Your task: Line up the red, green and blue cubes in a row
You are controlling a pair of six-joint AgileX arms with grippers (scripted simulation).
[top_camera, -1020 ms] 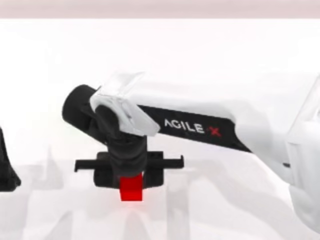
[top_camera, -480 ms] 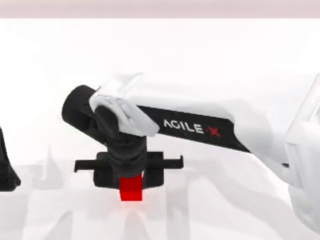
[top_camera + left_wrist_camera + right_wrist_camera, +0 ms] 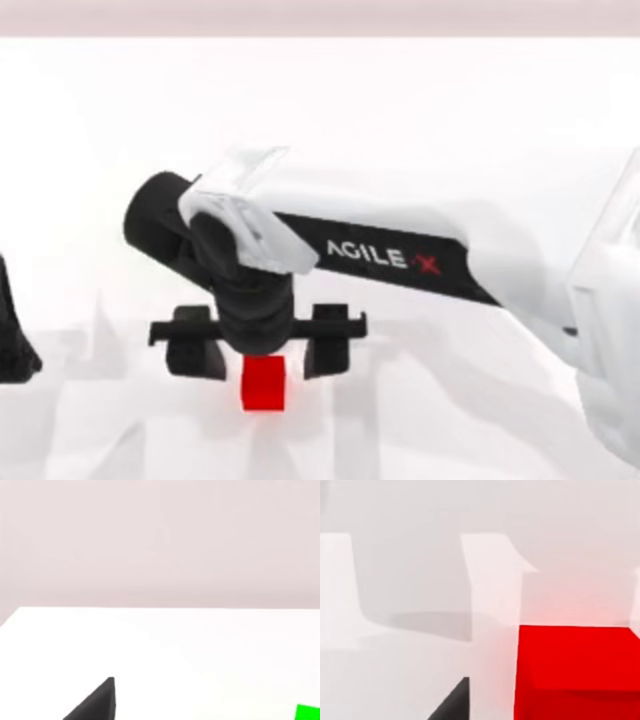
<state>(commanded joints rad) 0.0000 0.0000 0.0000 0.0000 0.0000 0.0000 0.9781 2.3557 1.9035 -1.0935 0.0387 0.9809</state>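
Red cube [image 3: 264, 384] sits on the bench [image 3: 450, 420] directly under our right pincer [image 3: 262, 345], whose jaws stand spread on either side of it, clear of its faces. Green cube [image 3: 309, 713] shows only by our left pincer [image 3: 97, 702], parked well left of the red cube; spread or pressed, we cannot tell. Blue cube unseen.

My right arm reaches in from the top view's right toward the middle, wrist bent down, its pincer [image 3: 258, 345] pointing at the table with the two black fingers [image 3: 195, 352] spread wide apart. My left arm sits parked at the left edge, only its dark pincer [image 3: 15, 340] showing.
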